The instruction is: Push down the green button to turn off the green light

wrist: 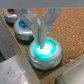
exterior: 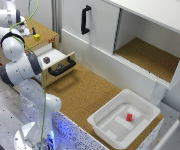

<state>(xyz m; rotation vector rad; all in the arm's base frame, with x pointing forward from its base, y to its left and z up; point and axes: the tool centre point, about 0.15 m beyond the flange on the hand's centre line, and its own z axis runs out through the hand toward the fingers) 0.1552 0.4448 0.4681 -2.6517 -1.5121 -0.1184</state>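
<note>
In the wrist view the green button [wrist: 45, 51] glows bright cyan-green in its light ring, on a cork-topped wooden box. My gripper [wrist: 41, 36] hangs right over the cap, its two fingers [wrist: 33, 25] drawn together at the tips with nothing between them. Whether the tips touch the cap I cannot tell. A blue-capped button [wrist: 23, 27] and a red-capped one [wrist: 11, 16] sit in a row beyond it. In the exterior view the gripper [exterior: 21, 28] is over the box at the top left, and the arm hides the buttons.
A small yellow-green cube [exterior: 36, 36] lies on the box top. Below it a drawer [exterior: 60, 64] stands open with a dark cube [exterior: 46, 59] inside. A white bin [exterior: 110, 125] holding a red block [exterior: 129, 117] sits at the front; a white cabinet [exterior: 97, 30] stands behind.
</note>
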